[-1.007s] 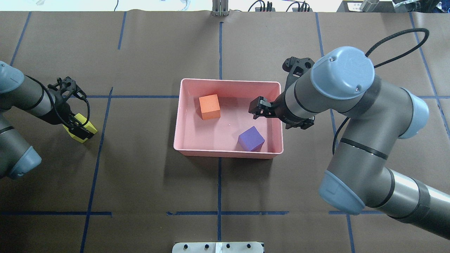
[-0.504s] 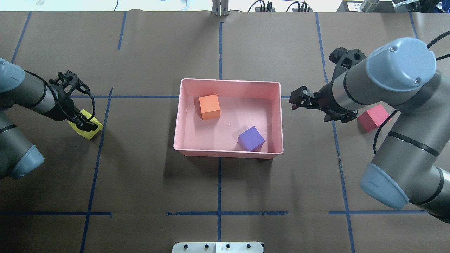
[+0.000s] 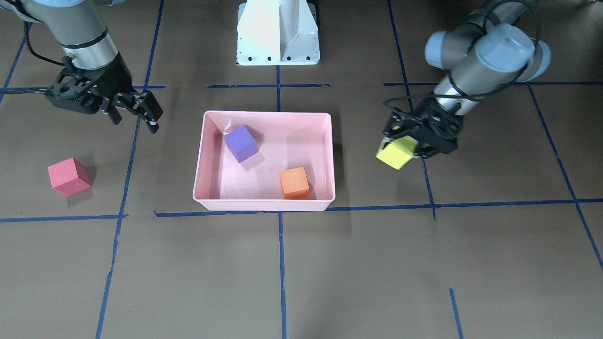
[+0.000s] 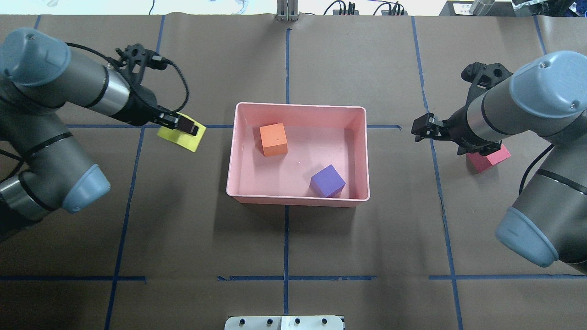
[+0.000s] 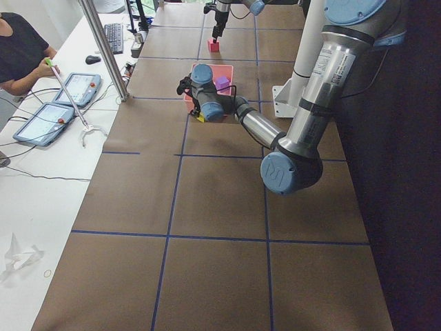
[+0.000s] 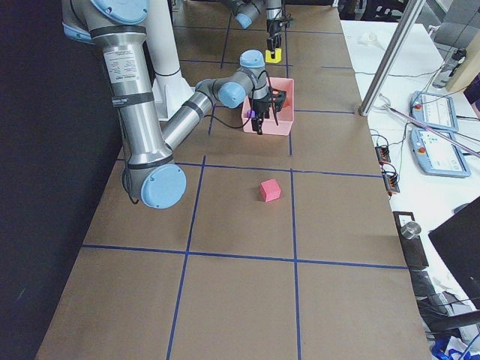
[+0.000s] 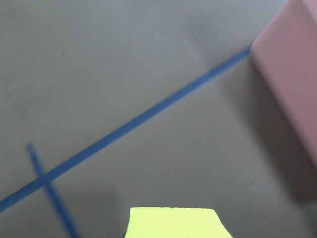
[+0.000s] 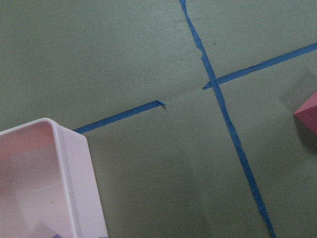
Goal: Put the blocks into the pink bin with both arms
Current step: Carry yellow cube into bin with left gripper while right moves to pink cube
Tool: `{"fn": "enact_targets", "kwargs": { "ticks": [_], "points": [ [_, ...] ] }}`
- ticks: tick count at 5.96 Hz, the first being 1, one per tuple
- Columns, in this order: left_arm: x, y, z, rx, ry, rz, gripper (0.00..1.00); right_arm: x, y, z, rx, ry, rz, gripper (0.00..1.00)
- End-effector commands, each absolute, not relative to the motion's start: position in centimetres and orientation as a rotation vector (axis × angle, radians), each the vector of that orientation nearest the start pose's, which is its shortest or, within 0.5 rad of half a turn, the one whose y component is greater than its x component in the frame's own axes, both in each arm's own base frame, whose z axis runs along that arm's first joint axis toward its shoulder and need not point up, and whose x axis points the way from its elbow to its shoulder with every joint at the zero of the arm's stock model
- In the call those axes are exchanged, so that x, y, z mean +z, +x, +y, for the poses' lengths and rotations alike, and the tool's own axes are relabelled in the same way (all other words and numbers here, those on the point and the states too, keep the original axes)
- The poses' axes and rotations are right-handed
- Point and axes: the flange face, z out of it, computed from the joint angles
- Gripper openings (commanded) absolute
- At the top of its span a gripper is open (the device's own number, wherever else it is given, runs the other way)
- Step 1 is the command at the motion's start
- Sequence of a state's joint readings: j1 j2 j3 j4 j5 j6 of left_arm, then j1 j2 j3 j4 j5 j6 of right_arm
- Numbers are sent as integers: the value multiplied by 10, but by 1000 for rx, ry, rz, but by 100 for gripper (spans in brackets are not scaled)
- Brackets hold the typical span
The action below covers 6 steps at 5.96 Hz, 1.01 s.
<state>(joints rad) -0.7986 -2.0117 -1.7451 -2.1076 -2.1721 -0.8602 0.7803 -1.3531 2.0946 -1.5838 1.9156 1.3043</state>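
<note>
The pink bin sits mid-table with the orange block and the purple block inside. My left gripper is shut on the yellow-green block, held above the table just left of the bin; the same block hangs under the fingers in the front-facing view. My right gripper hovers open and empty right of the bin. The red-pink block lies on the table beyond it, partly hidden under the right wrist in the overhead view.
The white pedestal base stands on the near side of the bin. Blue tape lines grid the brown table cover. A person sits at a side table with tablets past a metal pole.
My left gripper lifted the yellow-green block and carried it right and away, close to the bin. My right gripper drew out of the bin and moved right toward the red-pink block.
</note>
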Motion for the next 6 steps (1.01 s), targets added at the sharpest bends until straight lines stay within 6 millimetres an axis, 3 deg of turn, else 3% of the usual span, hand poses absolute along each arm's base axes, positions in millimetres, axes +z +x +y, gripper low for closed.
{"fn": "enact_targets", "kwargs": {
  "ticks": [1,2,3,4,6],
  "points": [
    [179,437,-470,166,328,1277,34,347,-279,-451,258,121,-731,100],
    [168,478,-439,172,373,1265,41,362,-276,-461,180,144,-697,100],
    [172,483,-437,175,388,1253,84,381,-268,-475,72,172,-654,100],
    [171,482,-436,179,389,1255,100,396,-264,-481,-26,186,-625,100],
    [166,476,-434,178,397,1264,100,439,-257,-488,-316,212,-553,100]
  ]
}}
